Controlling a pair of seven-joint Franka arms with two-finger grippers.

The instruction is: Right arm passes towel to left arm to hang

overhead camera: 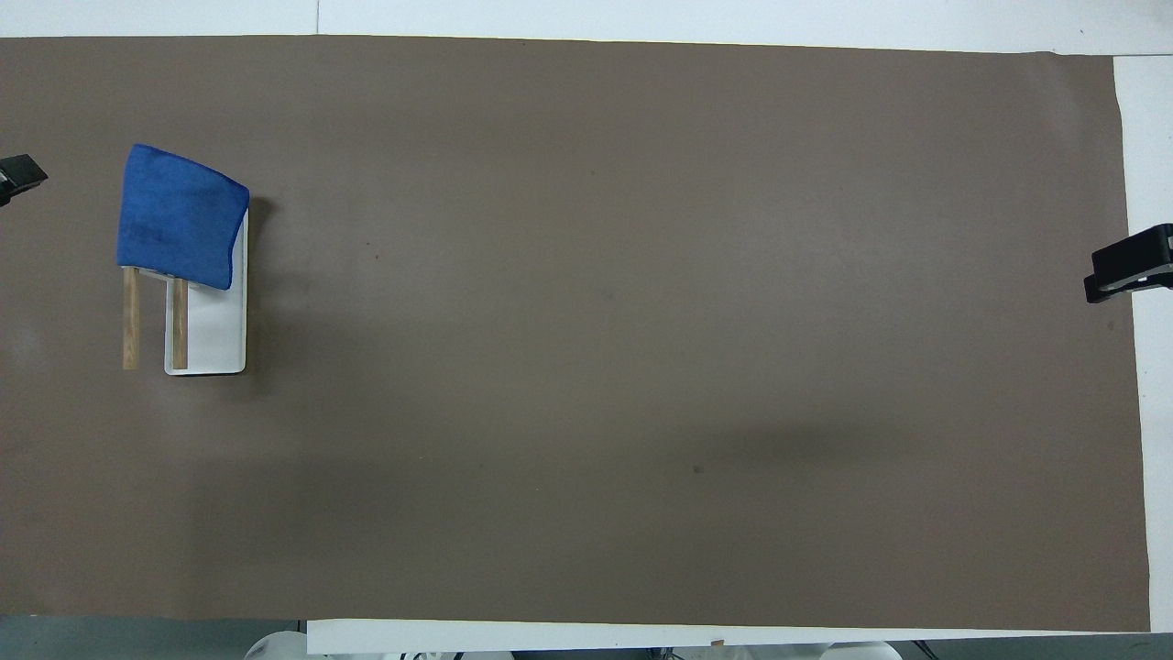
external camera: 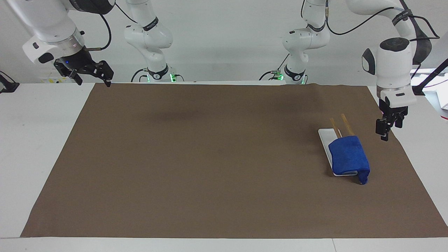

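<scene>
The blue towel (external camera: pixel 348 155) hangs draped over the two wooden bars (external camera: pixel 346 124) of a small rack with a white base (external camera: pixel 325 134). One corner hangs down to the mat. It also shows in the overhead view (overhead camera: pixel 179 215). My left gripper (external camera: pixel 388 130) is open and empty, up in the air beside the rack, over the mat's edge at the left arm's end; only its tip (overhead camera: pixel 18 174) shows from overhead. My right gripper (external camera: pixel 94 75) is open and empty, and waits over the mat's edge at the right arm's end (overhead camera: pixel 1127 261).
A large brown mat (external camera: pixel 210 157) covers most of the white table (external camera: pixel 35 122). The rack's bars (overhead camera: pixel 179 321) and white base (overhead camera: pixel 215 330) stick out from under the towel on the side nearer to the robots.
</scene>
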